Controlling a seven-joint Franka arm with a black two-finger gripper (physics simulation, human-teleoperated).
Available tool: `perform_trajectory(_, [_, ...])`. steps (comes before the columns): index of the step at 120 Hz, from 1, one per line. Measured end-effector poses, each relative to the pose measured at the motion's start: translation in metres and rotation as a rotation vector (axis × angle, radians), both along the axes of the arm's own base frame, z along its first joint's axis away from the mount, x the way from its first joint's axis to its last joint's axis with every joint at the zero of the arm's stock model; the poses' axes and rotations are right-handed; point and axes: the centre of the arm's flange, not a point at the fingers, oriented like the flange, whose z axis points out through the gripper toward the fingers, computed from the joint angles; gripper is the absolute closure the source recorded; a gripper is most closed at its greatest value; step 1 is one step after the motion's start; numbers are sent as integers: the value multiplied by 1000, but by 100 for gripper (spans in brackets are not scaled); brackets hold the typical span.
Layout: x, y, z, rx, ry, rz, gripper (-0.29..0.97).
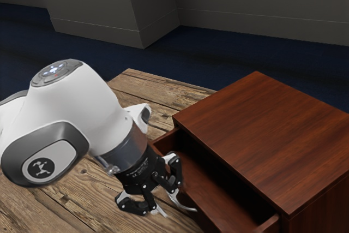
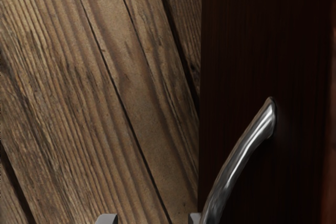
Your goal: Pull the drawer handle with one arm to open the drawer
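Reddish-brown wood makes up the cabinet (image 1: 262,129), standing on the plank table (image 1: 71,200) at the exterior view's right. Its drawer (image 1: 212,189) stands partly out toward the exterior view's left, with the silver handle (image 1: 184,205) on its near-left face. My gripper (image 1: 161,197) sits low at that handle with its fingers spread, not pinching; the bar lies just beside one fingertip (image 2: 195,217).

I judge the pull is underway. To do it well I'd centre the bar between the fingers, close firmly, then draw straight back along the drawer's travel. I'd hold the hand level so the drawer doesn't bind and the curved bar doesn't slip free.

I count one cabinet, one drawer, one handle, one arm (image 1: 65,124), and one gripper with two fingers.
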Motion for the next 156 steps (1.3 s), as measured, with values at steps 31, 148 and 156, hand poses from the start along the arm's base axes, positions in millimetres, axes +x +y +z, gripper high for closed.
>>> perform_trajectory(31, [-3, 6, -5, 4, 9, 6, 50])
perform_trajectory(148, [-42, 6, -10, -26, -29, -21, 53])
perform_trajectory(156, [-43, 7, -9, -27, -31, -20, 53])
